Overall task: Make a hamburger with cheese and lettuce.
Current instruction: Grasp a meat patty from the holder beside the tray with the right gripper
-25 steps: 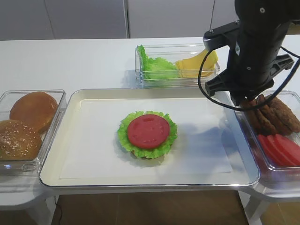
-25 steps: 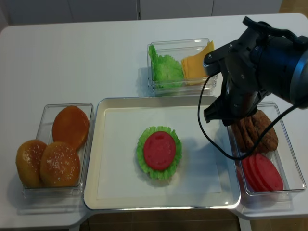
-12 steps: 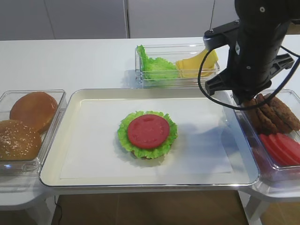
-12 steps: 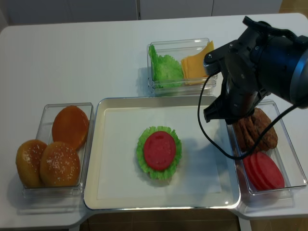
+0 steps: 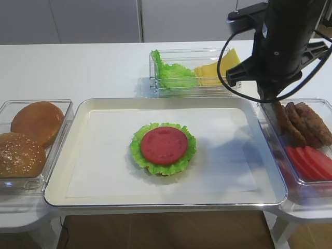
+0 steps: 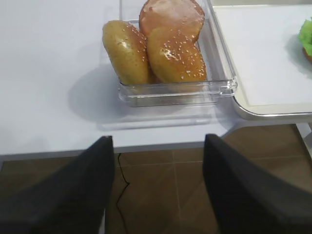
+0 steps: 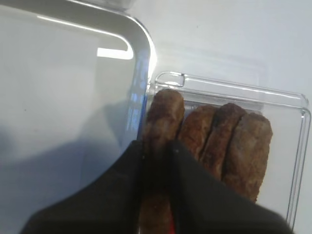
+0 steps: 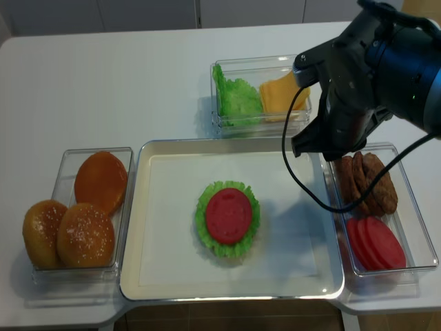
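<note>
Right arm blocks the patty bin's far end.

The right gripper [image 7: 157, 161] is clamped on the leftmost brown patty [image 7: 162, 122], its fingertips hidden in both high views. The left gripper [image 6: 158, 190] is spread wide, tips in view. The hamburger [image 8: 228, 217] sits mid-tray; the cheese [image 8: 279, 95] lies in the far bin, partly behind the arm.

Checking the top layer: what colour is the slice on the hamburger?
Red, clearest in the exterior high view: hamburger.
</note>
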{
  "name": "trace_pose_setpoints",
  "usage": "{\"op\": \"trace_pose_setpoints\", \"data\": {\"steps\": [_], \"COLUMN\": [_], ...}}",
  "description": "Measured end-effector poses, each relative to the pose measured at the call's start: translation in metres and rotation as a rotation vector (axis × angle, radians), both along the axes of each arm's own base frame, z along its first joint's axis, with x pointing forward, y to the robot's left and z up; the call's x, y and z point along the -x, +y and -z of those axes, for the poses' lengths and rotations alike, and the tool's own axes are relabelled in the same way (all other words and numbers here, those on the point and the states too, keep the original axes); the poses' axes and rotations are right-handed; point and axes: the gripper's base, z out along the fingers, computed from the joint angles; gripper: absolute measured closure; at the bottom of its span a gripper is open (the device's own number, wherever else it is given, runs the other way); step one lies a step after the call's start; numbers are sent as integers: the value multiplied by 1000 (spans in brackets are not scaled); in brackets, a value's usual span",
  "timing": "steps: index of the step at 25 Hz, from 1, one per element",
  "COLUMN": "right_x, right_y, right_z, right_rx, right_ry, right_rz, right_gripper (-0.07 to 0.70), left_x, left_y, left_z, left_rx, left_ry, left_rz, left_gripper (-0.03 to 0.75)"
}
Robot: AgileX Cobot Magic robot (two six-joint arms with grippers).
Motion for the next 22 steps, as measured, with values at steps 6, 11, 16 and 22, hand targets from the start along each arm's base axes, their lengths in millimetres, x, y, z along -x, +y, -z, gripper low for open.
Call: {"op": "trace_pose_setpoints", "data": {"steps": [6,11,16,22], "right_x": [-1,-2,6,19], "right_y": [4,6,2,5], "right_z": [-21,-45,-79,-107], "right_rx": [-30,-58,-100,-123], "right_ry": [19,3,-73,-139], "right_rz": [2,-4,-11,-65], "right_gripper": [496,496,497,497], "left_x": [0,0,0,0], "left_y": [0,0,0,0], "left_z": [0,0,0,0], "left_rx": [0,0,0,0], "left_ry": [0,0,0,0], "left_rz": [0,0,0,0], "left_gripper": [283,283,283,283]}}
